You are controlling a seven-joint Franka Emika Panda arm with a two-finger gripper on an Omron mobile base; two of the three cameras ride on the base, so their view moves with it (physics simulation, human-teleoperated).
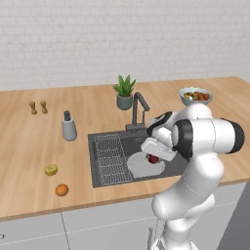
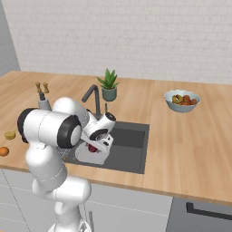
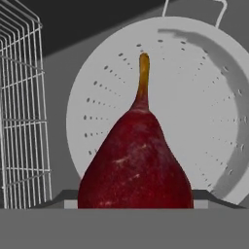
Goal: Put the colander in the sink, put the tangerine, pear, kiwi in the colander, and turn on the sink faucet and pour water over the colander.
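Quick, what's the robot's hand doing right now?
Gripper: closed on the dark red pear, held over the colander in the sink.

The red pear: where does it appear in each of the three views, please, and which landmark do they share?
Left base view: the pear shows as a dark red spot under the gripper, above the colander, right of centre.
Right base view: the pear is left of centre, below the hand.
Hand view: the pear is at bottom centre, stem pointing up.
Shared landmark: the pale colander in the sink.
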